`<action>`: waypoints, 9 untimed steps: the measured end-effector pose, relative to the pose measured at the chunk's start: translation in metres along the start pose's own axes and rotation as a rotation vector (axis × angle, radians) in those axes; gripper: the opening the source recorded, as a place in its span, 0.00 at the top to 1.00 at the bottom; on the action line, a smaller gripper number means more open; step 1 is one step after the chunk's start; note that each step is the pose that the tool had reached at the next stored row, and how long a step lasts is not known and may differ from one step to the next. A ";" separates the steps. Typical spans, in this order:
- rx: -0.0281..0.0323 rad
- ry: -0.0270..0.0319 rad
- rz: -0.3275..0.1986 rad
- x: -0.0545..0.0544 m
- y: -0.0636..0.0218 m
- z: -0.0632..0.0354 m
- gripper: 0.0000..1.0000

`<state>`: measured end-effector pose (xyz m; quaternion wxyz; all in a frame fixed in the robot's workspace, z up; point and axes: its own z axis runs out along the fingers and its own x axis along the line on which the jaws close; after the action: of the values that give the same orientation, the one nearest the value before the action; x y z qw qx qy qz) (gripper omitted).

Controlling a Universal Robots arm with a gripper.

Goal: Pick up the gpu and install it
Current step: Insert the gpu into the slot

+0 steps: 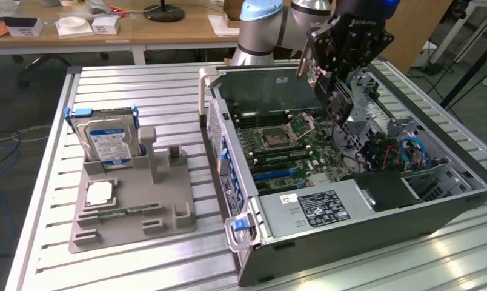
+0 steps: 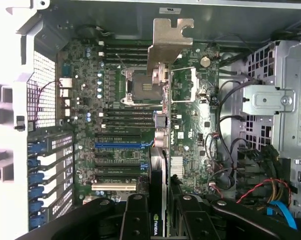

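Note:
The gpu (image 2: 160, 165) appears edge-on in the wrist view, with its silver end bracket (image 2: 168, 45) at the top of the picture and a green logo label near my fingers (image 2: 135, 212). My gripper (image 2: 158, 202) is shut on the card, one finger on each face. In the exterior view the gripper (image 1: 340, 73) holds the gpu (image 1: 344, 100) upright over the open computer case (image 1: 349, 236), above the green motherboard (image 1: 296, 145). The card hangs clear of the board, over the area of the processor socket (image 2: 135, 87) and the expansion slots (image 2: 118, 146).
To the exterior view's left of the case, a grey holder (image 1: 130, 209) carries a silver hard drive (image 1: 106, 142), a processor chip (image 1: 100, 193) and a narrow memory stick (image 1: 118, 213). Inside the case are a drive cage (image 2: 275, 100) and loose cables (image 2: 250, 190). A desk (image 1: 106, 27) stands behind.

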<state>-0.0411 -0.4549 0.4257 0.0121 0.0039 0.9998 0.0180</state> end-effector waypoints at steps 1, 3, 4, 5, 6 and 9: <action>-0.0002 0.0003 -0.008 0.000 0.0000 0.0000 0.74; -0.0005 0.0008 -0.021 0.000 0.0000 0.0000 0.74; -0.0006 0.0010 -0.027 0.000 0.0000 0.0000 0.74; -0.0008 0.0012 -0.033 0.000 0.0000 0.0000 0.74; -0.0009 0.0014 -0.039 0.000 0.0000 0.0000 0.74; -0.0014 0.0021 -0.058 0.000 0.0000 0.0000 0.74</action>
<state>-0.0411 -0.4550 0.4256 0.0116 -0.0252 0.9994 0.0184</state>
